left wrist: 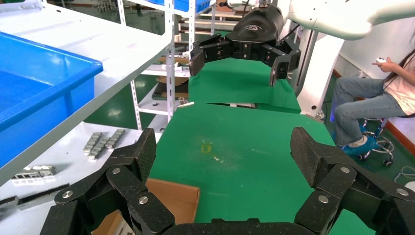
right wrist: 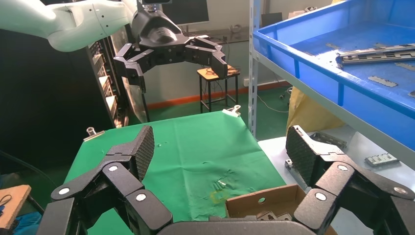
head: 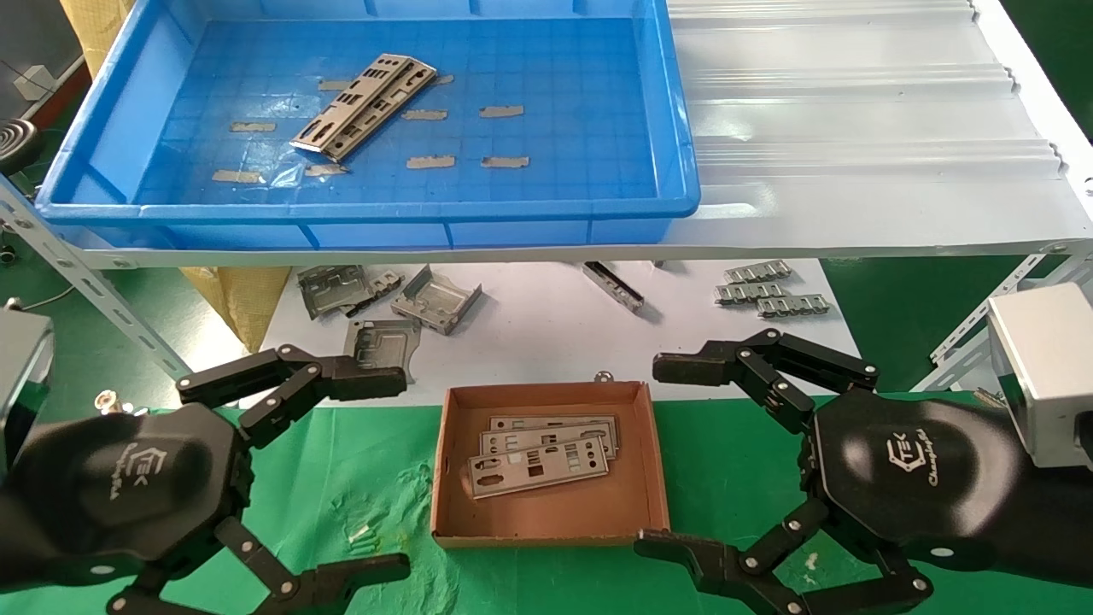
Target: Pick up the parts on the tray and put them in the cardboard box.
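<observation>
Lower left of the head view: the left gripper (head: 376,474) is being held low over the green cloth (head: 359,478), jaws spread wide and nothing being gripped. Lower right: the right gripper (head: 662,453) is being held in a mirrored pose, likewise wide open and empty, its fingertips flanking the right wall of the cardboard box (head: 444,461). In the wrist views each gripper is being seen from across the cloth, the left gripper (right wrist: 171,61) and the right gripper (left wrist: 235,61) both fully splayed.

Lower centre: three punched plates (head: 540,454) are lying overlapped on the box floor. Beyond the box, bent grey brackets (head: 384,301) and small ridged strips (head: 773,295) are lying on the white surface below the shelf; these are not being counted as parts.

Upper left: the blue tray (head: 675,111) is resting on the shelf, and a small stack of remaining plates (head: 363,104) is lying diagonally on its gridded floor among tape scraps (head: 431,161).

Handling, as judged: the plates are likely light, stiff, thin and slick, lying flat with little edge to catch. A pinch across the narrow width, near mid-length, is being suggested, with the top plate being separated from the one beneath. A reach up and forward is being required of either arm.
</observation>
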